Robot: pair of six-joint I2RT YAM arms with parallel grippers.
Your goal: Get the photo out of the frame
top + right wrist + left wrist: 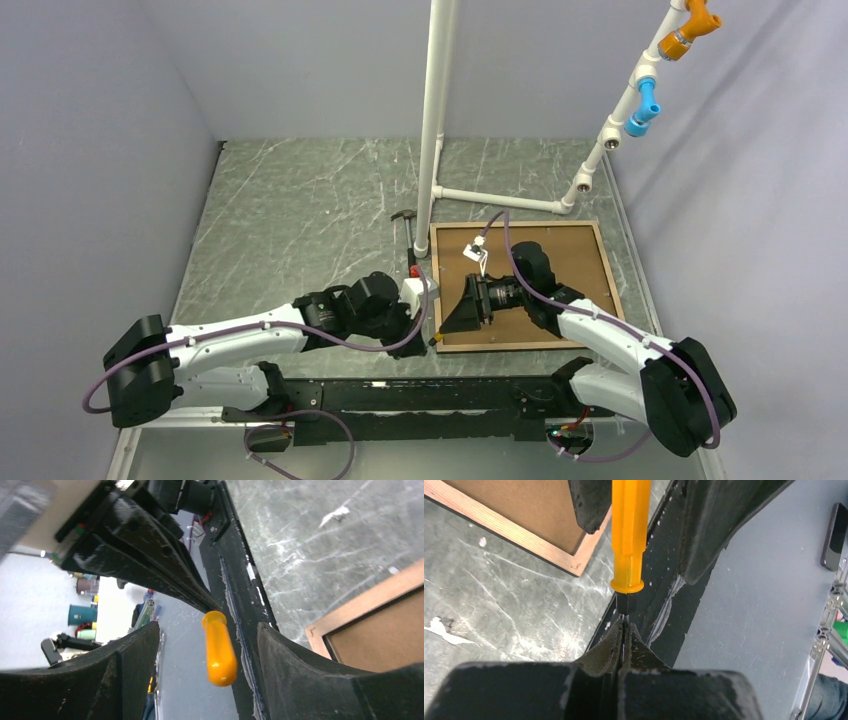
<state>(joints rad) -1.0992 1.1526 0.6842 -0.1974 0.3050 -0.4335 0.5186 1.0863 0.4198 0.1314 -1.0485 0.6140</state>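
Top external | noted frame [375, 599] face-down on bench [300, 220], photo [570, 265] inside, back up | found left fingers [605, 649] pinched on screwdriver [628, 535] shaft, right fingers [300, 665] wide astride handle | judged photo light, stiff, best taken by board edge

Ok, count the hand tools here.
2: a hammer lying left of the frame, and an orange-handled screwdriver gripped by the left pincer. Others may be hidden.

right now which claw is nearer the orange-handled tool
Left. The left claw is shut on the orange-handled tool, at its shaft; the right claw is open, fingers either side of the handle.
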